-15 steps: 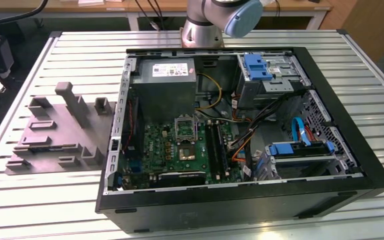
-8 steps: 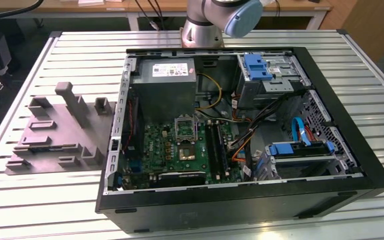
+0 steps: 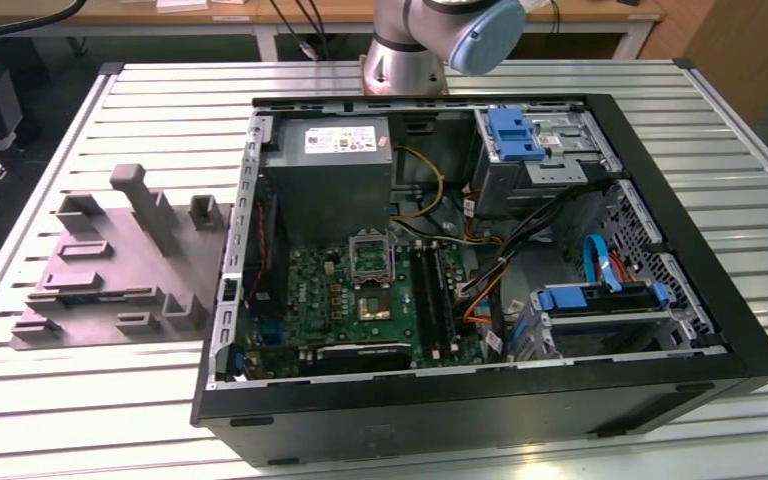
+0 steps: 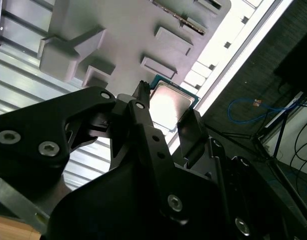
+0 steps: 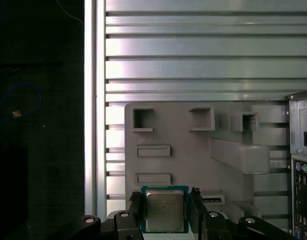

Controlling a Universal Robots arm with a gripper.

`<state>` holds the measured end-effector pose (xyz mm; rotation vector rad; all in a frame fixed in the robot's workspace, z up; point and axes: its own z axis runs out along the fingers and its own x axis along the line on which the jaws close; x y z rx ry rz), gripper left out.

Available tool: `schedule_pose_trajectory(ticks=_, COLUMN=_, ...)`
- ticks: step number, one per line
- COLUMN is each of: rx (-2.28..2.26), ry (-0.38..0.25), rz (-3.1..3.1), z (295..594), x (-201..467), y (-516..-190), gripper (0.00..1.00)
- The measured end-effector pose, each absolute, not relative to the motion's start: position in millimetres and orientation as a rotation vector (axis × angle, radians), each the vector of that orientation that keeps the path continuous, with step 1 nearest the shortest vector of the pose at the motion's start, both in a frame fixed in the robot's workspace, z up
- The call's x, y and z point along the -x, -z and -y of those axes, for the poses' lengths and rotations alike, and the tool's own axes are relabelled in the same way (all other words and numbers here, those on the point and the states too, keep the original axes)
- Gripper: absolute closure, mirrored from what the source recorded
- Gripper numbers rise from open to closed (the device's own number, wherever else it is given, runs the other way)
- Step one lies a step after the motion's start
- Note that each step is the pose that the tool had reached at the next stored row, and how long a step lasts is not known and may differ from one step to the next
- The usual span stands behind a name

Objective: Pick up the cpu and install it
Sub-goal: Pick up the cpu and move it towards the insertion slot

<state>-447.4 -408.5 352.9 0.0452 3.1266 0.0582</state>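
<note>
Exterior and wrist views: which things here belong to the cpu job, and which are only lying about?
Belong to the job:
small square silvery-grey cpu, clamped in the black tool
green motherboard inside the open black computer case

Only lying about:
grey moulded holder tray
grey metal power-supply box
blue plastic drive bracket
slatted silver metal table

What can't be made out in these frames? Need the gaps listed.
- cpu underside: faces away in both wrist views.
- cpu side edges: covered by gripper fingers, both wrist views.
- Motherboard socket state: too small, exterior view.
- Arm: cut off by exterior view's top edge.
</note>
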Motion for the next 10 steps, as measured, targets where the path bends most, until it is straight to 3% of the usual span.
schedule_pose_trajectory(ticks=10, rx=-0.045, ry=-0.058, rz=-3.126, z=408.6, x=441.8, y=-352.7, gripper=0.53)
